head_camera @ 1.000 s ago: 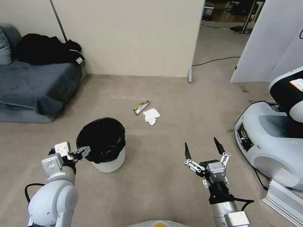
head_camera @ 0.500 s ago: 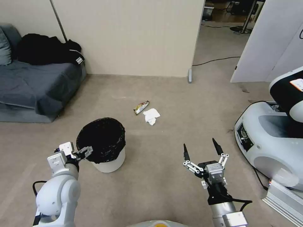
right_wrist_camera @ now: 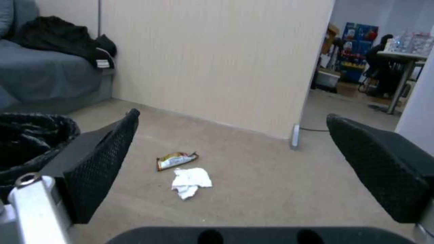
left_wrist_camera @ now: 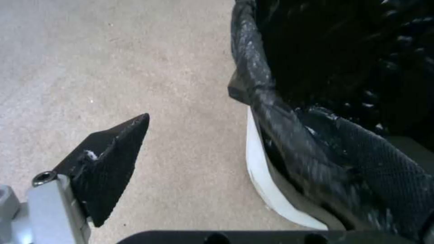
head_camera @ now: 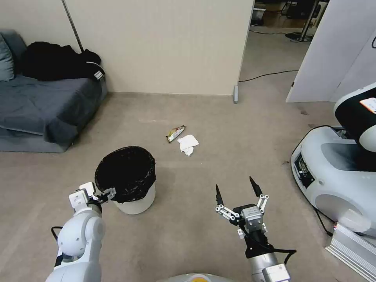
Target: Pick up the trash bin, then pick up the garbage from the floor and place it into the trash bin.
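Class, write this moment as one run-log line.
left claw: open, straddling trash bin rim | right claw: open, empty, above floor | wrapper, tissue: on floor

a: so what's up close here?

b: mostly the trash bin (left_wrist_camera: 260,169), a white plastic wall with a black bag (left_wrist_camera: 271,112) rolled over its rim. inside it's just dark crinkly plastic, can't make out anything in there.

a: and the left gripper (left_wrist_camera: 235,162)?

b: spread wide. one black textured fingertip (left_wrist_camera: 115,159) sits outside the bin over the beige carpet (left_wrist_camera: 113,61), bolted to a silver link. the other finger (left_wrist_camera: 384,162) is on the inner side of the rim, against the bag. so the rim sits between the two, with the outside finger clearly apart from the wall.
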